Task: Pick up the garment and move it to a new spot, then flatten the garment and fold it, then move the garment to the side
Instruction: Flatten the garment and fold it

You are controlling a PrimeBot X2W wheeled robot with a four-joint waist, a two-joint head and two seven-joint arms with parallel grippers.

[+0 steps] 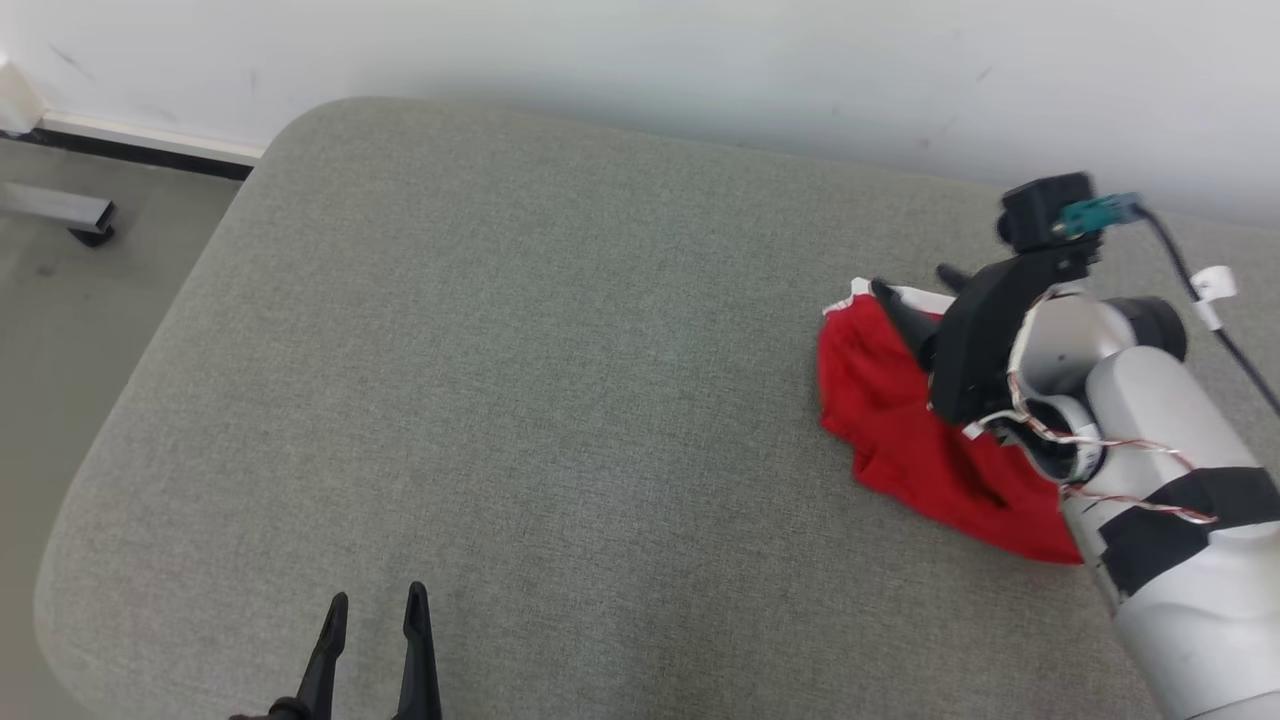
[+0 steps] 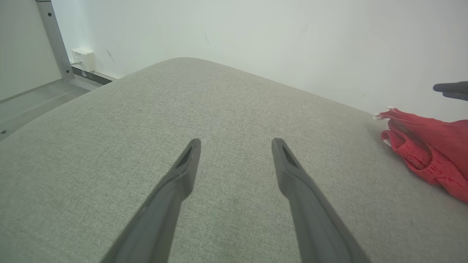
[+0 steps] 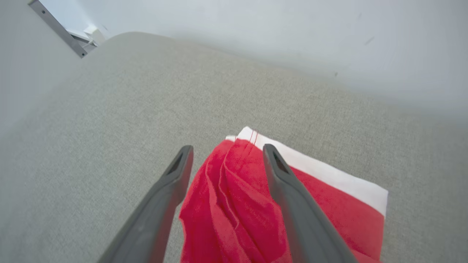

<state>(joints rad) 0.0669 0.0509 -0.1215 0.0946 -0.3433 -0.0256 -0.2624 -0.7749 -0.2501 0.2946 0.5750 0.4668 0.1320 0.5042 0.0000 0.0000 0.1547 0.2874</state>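
At the head view's lower left the left gripper [image 1: 378, 595] stands spread and empty, well apart from the red garment [image 1: 890, 420] crumpled at the grey cushion's [image 1: 500, 350] right, long axis slanting down-right, its upper white-banded end straddled by the nearer right gripper [image 1: 915, 288], fingers parted.

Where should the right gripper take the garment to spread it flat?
Probably its white-banded corner, coming down from above with the open right gripper. That corner lies exposed on the cushion just past the fingertips; the garment is bunched in folds at its middle, so a pinch there may catch several layers.
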